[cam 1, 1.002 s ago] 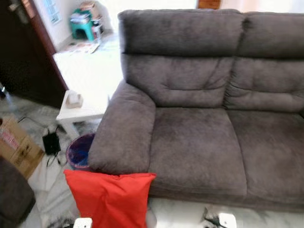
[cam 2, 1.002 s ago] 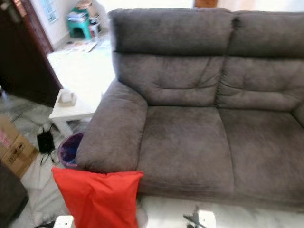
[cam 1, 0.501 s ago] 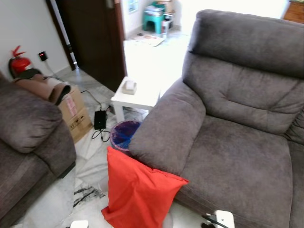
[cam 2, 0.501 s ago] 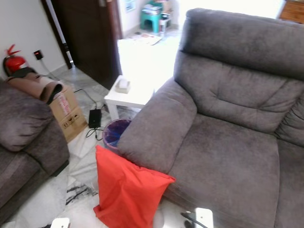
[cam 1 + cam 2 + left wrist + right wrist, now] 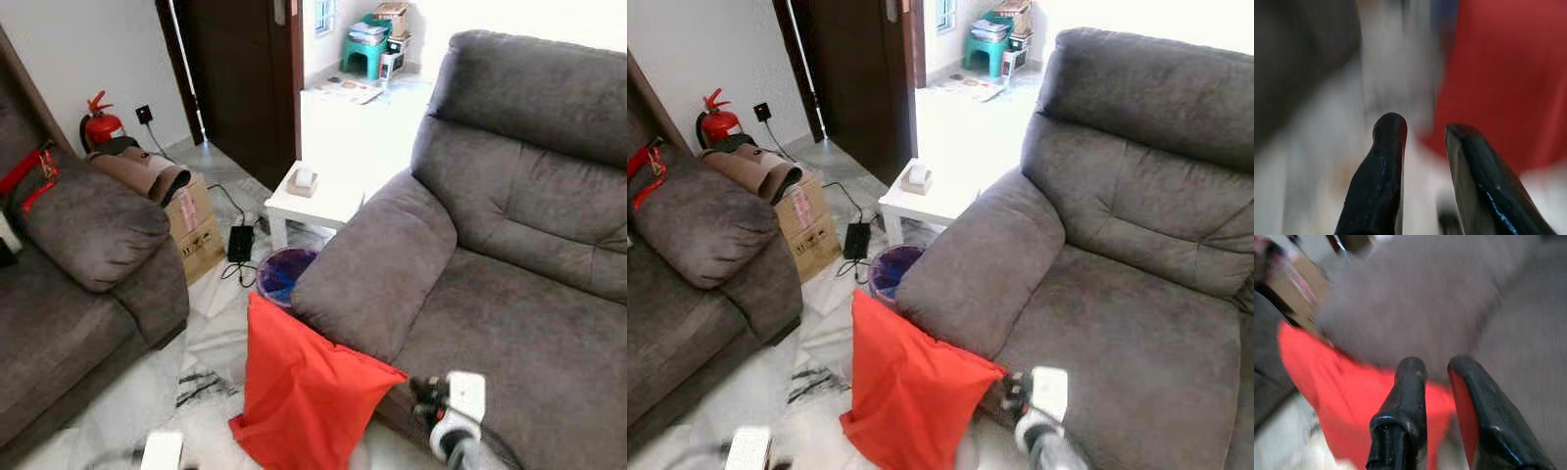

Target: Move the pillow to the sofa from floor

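The view has swung left and the right gripper [image 5: 1437,369] has risen toward the red pillow [image 5: 309,397], on the floor against the sofa [image 5: 509,274]; both grippers, left gripper [image 5: 1422,134] too, are slightly open and empty, so grasping seems next.

Sofa seat [image 5: 529,343] open; armrest [image 5: 377,259] beside pillow [image 5: 304,392].

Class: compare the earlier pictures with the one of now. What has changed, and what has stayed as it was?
The head camera has swung to the left, bringing a second sofa, a cardboard box and a fire extinguisher into view. The right arm has risen, so the right pincer now points toward the red pillow, holding nothing. The pillow is unmoved, on the floor leaning against the grey sofa. The left pincer holds nothing.
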Available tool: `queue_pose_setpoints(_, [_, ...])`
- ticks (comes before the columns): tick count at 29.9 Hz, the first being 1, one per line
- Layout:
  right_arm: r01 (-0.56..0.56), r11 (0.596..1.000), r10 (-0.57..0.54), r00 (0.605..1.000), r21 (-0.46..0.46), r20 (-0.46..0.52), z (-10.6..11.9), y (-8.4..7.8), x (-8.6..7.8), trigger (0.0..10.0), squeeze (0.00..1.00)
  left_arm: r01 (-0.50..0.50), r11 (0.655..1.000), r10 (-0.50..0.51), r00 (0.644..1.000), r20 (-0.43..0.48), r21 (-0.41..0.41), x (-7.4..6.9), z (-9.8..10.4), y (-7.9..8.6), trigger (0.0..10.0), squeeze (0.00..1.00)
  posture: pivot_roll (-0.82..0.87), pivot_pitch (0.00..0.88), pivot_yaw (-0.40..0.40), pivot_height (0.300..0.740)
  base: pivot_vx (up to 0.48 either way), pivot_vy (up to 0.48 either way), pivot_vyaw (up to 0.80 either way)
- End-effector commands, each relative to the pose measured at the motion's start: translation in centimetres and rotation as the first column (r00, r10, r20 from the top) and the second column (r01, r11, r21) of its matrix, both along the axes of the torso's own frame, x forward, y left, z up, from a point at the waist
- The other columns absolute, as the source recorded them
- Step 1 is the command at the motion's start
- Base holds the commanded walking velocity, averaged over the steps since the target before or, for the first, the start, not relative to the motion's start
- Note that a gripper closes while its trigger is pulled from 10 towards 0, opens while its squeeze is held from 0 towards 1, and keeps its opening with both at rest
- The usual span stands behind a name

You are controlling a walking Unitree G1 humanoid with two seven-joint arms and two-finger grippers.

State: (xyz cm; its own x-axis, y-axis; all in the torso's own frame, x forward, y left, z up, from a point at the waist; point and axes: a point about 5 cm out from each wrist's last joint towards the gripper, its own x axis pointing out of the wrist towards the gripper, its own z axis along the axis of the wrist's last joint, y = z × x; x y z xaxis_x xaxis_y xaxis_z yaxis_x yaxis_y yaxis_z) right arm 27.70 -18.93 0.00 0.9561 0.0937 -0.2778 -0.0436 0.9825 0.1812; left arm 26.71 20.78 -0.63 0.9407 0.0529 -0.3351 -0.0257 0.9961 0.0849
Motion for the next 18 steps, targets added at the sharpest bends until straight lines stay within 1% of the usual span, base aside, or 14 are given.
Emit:
queue_pose_setpoints(1, [-0.034,0.999,0.034,0.998,-0.005,0.052,0.4,0.5,0.0,10.0,0.00,0.029,0.998,-0.037,0.991,0.130,0.061,0.8,2.0,0.5,10.0,0.00,-0.05,0.070,0.056,0.740,0.000,0.000,0.00])
queue_pose_setpoints(2, [-0.034,0.999,0.034,0.998,-0.005,0.052,0.4,0.5,0.0,10.0,0.00,0.029,0.998,-0.037,0.991,0.130,0.061,0.8,2.0,0.5,10.0,0.00,-0.05,0.070,0.056,0.740,0.000,0.000,0.00])
queue_pose_setpoints(4, [-0.032,0.999,0.029,0.994,0.018,0.110,0.9,0.5,-0.2,10.0,0.00,0.055,0.995,-0.075,0.959,0.273,0.083,0.7,4.1,0.2,10.0,0.00,-0.04,0.064,0.059,0.740,0.000,0.000,0.00])
queue_pose_setpoints(5, [-0.028,0.999,0.025,0.993,0.023,0.116,0.9,0.5,-0.3,10.0,0.00,0.061,0.994,-0.083,0.954,0.288,0.085,0.6,4.3,0.1,10.0,0.00,-0.04,0.064,0.059,0.740,0.000,0.000,0.00])
queue_pose_setpoints(8, [-0.020,0.999,0.015,0.991,0.036,0.136,1.0,0.6,-0.4,10.0,0.00,0.105,0.991,-0.126,0.949,0.288,0.086,0.1,4.2,-0.4,10.0,0.00,-0.04,0.060,0.067,0.740,0.000,0.000,0.00])
queue_pose_setpoints(10, [0.045,0.997,-0.054,0.989,0.063,0.141,0.9,0.4,-0.6,10.0,0.00,0.082,0.995,-0.095,0.958,0.272,0.058,-0.7,3.6,-0.4,10.0,0.00,-0.05,0.055,0.071,0.740,0.000,0.000,0.00])
queue_pose_setpoints(12, [0.051,0.997,-0.060,0.987,0.065,0.148,1.0,0.5,-0.6,10.0,0.00,0.065,0.997,-0.076,0.958,0.276,0.050,-0.9,3.6,-0.3,10.0,0.00,-0.05,0.058,0.068,0.740,0.000,0.000,0.00])
queue_pose_setpoints(15, [0.052,0.996,-0.061,0.987,0.066,0.148,1.2,0.6,-0.4,10.0,0.00,0.059,0.997,-0.069,0.957,0.281,0.042,-0.9,4.0,-0.4,10.0,0.00,-0.04,0.075,0.061,0.740,0.000,0.000,0.00])
queue_pose_setpoints(17, [0.049,0.996,-0.058,0.989,0.070,0.138,1.5,0.7,0.1,10.0,0.00,0.033,0.999,-0.040,0.950,0.310,0.028,-0.2,4.9,-0.1,10.0,0.00,-0.04,0.092,0.059,0.740,0.000,0.000,0.00])
queue_pose_setpoints(18, [0.049,0.996,-0.058,0.989,0.070,0.138,1.5,0.7,0.1,10.0,0.00,0.033,0.999,-0.040,0.950,0.310,0.028,-0.2,4.9,-0.1,10.0,0.00,-0.04,0.092,0.059,0.740,0.000,0.000,0.00])
